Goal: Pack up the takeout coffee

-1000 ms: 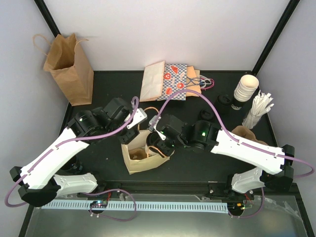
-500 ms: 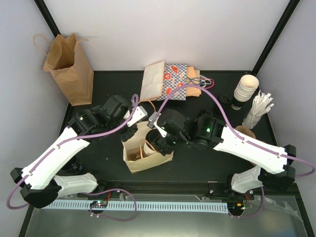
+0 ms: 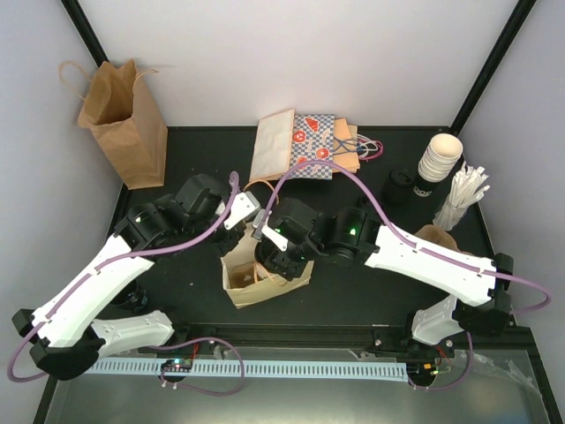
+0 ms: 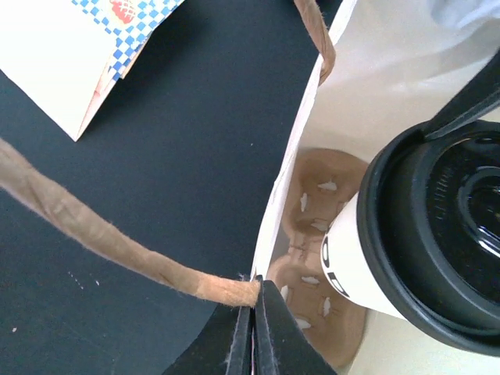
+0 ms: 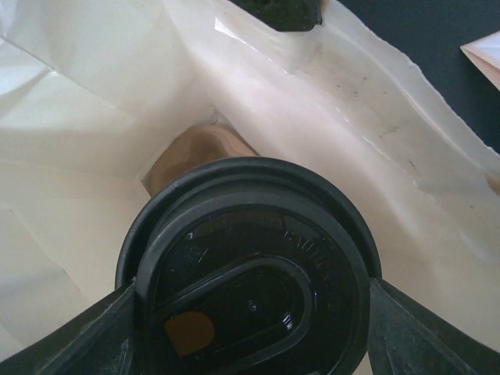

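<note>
The right hand pinches a black-lidded coffee cup inside the cream paper bag, above the bag's pulp cup carrier. The left hand pinches the bag's rim.

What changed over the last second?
The right end effector barely moved, holding the lidded coffee cup inside the cream paper bag. The left end effector closed on the bag's rim. The brown bag and cup stack stayed put.
</note>
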`<act>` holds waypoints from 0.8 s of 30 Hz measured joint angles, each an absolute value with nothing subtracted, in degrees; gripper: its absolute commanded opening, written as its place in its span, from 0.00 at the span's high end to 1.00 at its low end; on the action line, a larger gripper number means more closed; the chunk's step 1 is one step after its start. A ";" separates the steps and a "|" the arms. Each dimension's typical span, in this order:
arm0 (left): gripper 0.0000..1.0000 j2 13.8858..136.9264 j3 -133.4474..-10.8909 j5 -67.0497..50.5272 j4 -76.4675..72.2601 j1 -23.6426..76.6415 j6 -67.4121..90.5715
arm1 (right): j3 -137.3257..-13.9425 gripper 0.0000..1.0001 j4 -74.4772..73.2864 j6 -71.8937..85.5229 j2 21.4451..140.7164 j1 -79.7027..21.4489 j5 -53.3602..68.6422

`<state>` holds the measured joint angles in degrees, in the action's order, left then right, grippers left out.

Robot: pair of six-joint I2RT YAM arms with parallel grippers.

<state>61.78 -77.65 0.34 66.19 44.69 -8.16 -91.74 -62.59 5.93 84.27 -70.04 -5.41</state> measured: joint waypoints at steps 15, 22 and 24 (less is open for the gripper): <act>0.98 59.40 -77.06 0.14 62.11 44.69 -12.47 | -85.34 0.40 -56.27 -3.40 81.41 -73.23 -8.47; 0.99 59.18 -78.15 -1.89 59.35 44.71 -17.52 | -82.43 0.40 -53.43 -4.73 79.68 -77.25 -12.19; 0.98 58.30 -77.41 -3.03 58.46 44.71 -18.61 | -81.36 0.40 -52.90 -4.86 79.68 -77.80 -13.21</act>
<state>58.30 -77.41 -3.03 58.46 44.71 -18.61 -81.36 -52.90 -4.86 79.68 -77.80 -13.21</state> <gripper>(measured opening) 0.018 0.725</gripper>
